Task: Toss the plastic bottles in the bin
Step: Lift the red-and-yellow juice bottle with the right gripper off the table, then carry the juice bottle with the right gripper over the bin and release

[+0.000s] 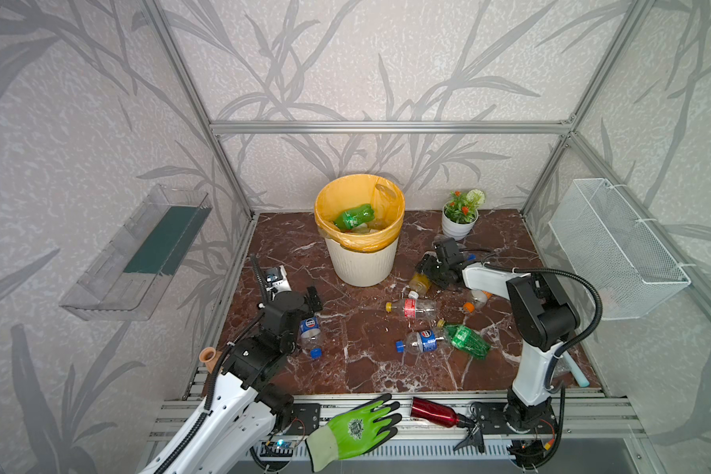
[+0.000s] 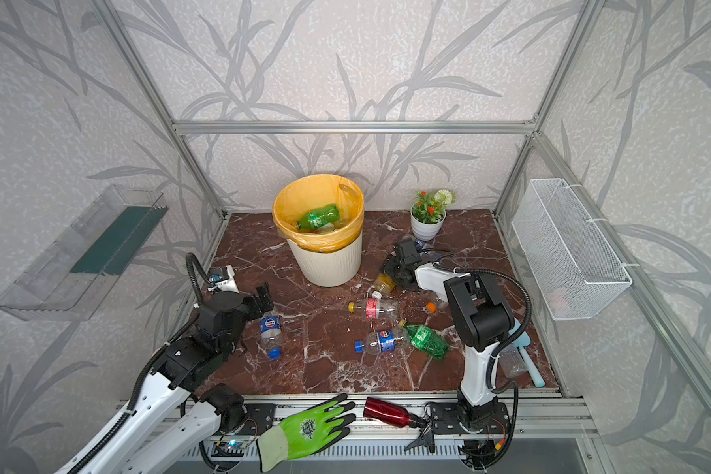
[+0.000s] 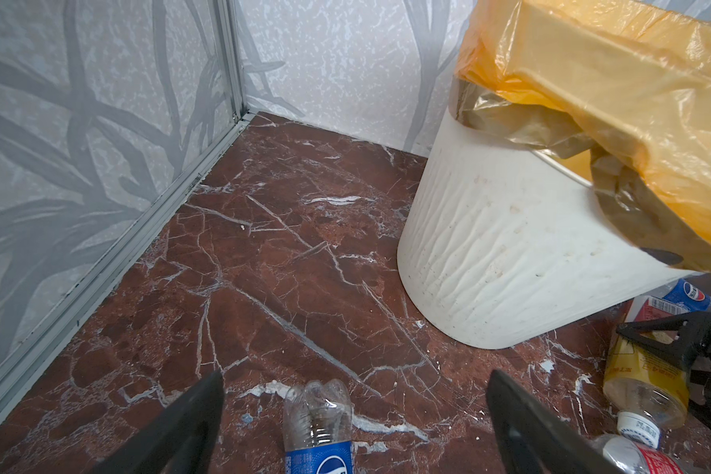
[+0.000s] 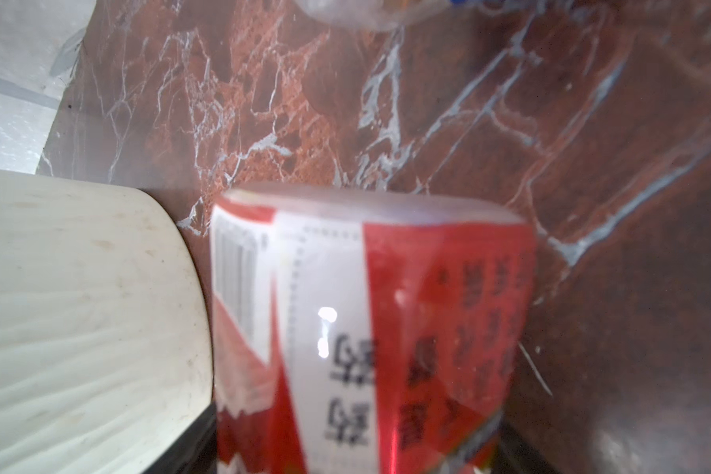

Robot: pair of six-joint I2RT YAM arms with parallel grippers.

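Right gripper (image 1: pixel 424 271) straddles yellowish bottle (image 1: pixel 420 284) lying on counter (image 1: pixel 366 369) just beside bin (image 1: pixel 362 262); clamped or not, can't tell. Left gripper (image 3: pixel 356 375) gaping. Bottle likely light, crushable, slick: take mid-body at label.

The red marble desk (image 1: pixel 366 369) carries the bin (image 1: pixel 362 262) at the back and a flower pot (image 1: pixel 456 230) to its right. Bottles lie flat on the desk: a left blue bottle (image 1: pixel 310 330), a red-label bottle (image 1: pixel 413 307), and a middle blue bottle (image 1: pixel 421 341) just beside a green bottle (image 1: pixel 466 340).
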